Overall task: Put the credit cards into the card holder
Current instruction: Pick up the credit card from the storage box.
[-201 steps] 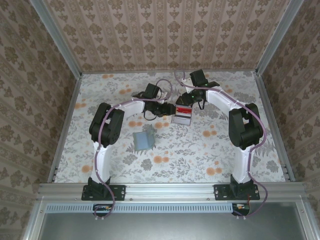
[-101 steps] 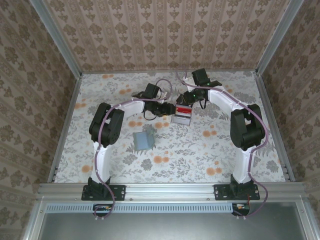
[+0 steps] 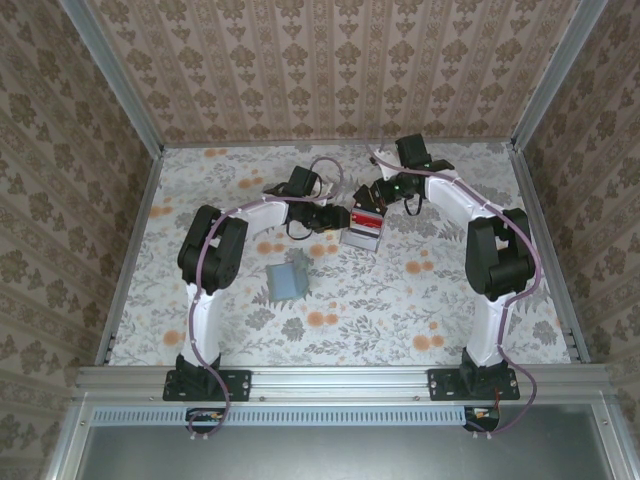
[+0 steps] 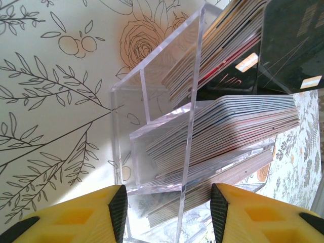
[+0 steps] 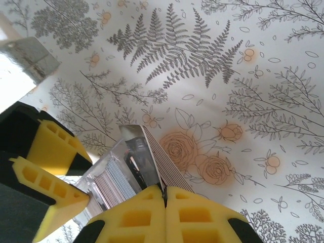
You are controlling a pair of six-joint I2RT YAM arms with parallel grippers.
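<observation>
At centre of the top view, the credit cards (image 3: 365, 220) stand on edge in a clear acrylic rack (image 4: 152, 76). Right gripper (image 5: 165, 196) is closed tight, tips meeting at the cards' top edge; hold unconfirmed. Left gripper (image 4: 168, 212) sits half-spread astride the rack; contact unclear. A light-blue object lies lower left, well apart, on the floral table (image 3: 450, 300).

Hardly any writing can be read. In the left wrist view, a black plastic card (image 4: 229, 83) standing in the clear acrylic tiered stand (image 4: 152, 101) carries a few slanted reddish letters, possibly "VIP", though they are too tilted and cut off to be sure. The dark glossy panel (image 4: 296, 35) beside it bears faint pale marks that are illegible. The other views show no legible text.
</observation>
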